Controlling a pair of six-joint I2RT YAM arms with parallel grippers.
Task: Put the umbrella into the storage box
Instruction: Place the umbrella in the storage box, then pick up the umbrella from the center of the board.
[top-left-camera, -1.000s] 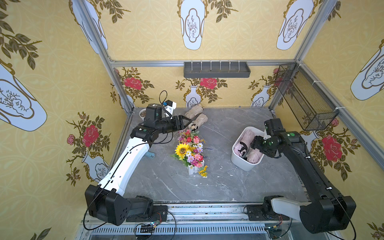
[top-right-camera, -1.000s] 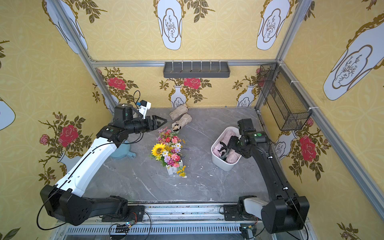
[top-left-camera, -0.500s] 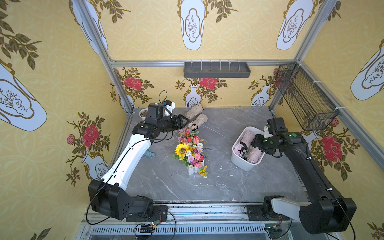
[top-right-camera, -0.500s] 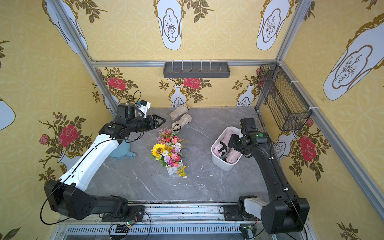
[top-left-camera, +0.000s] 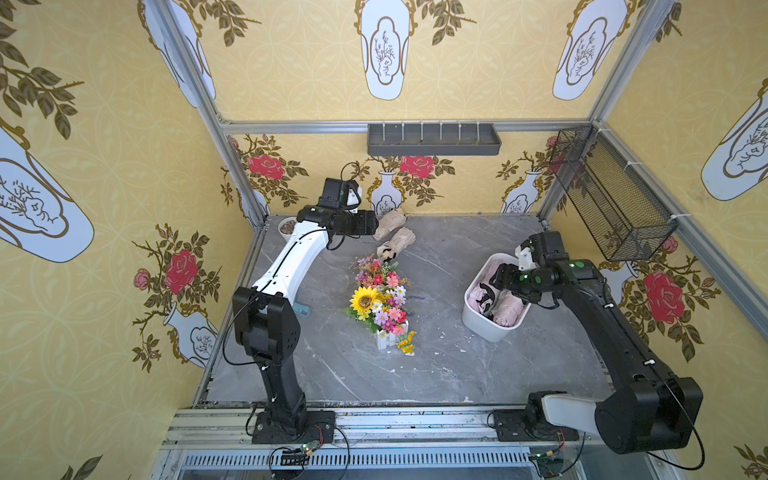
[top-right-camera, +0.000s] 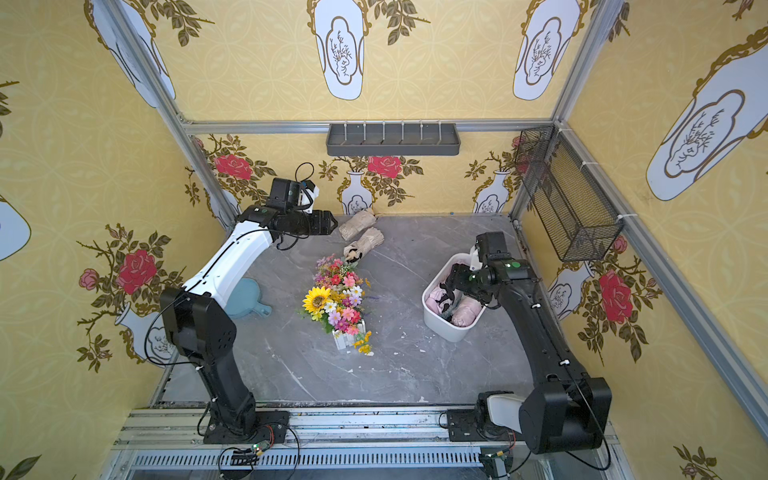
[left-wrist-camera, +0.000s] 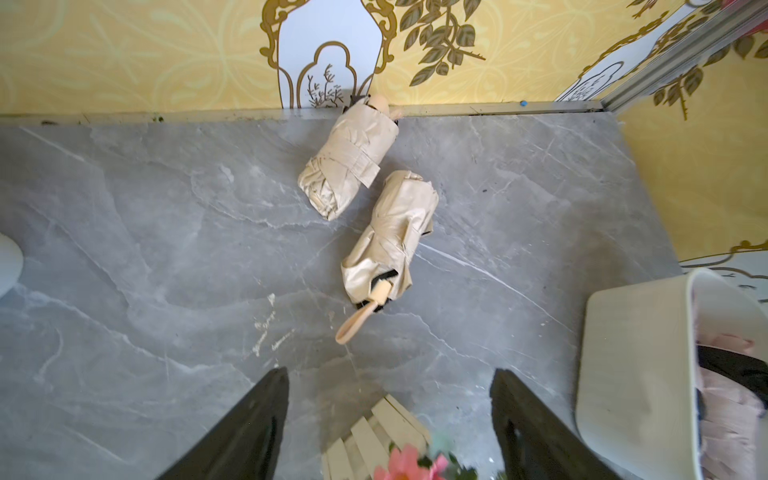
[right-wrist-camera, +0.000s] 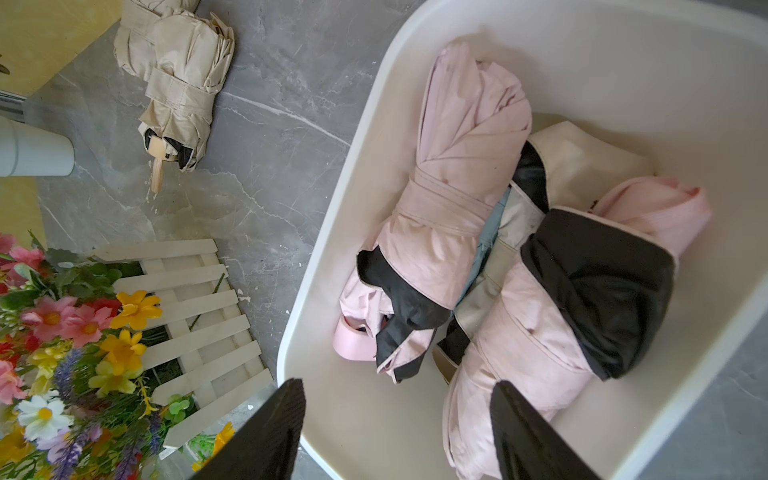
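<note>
Two folded umbrellas lie by the tabletop's far edge. The far beige umbrella (left-wrist-camera: 347, 160) has one end at the back wall. The near beige umbrella (left-wrist-camera: 390, 237) is just beside it, its handle loop pointing toward the flower arrangement (top-left-camera: 380, 299). My left gripper (left-wrist-camera: 389, 372) hovers above the tabletop short of that loop, jaws spread wide and empty. Near the right edge, the storage box (top-left-camera: 482, 324) already holds two pink umbrellas (right-wrist-camera: 449, 199). My right gripper (right-wrist-camera: 398, 381) hangs over the box, likewise spread and holding nothing. The step in hand, as I judge it, is the left gripper's reach for the near beige umbrella. To do it well I should straddle the bundle across its strapped middle rather than the loose loop. I should come down until the fingers flank the fabric, then close firmly. The flowers stand close to the handle end, so the approach is best kept high.
</note>
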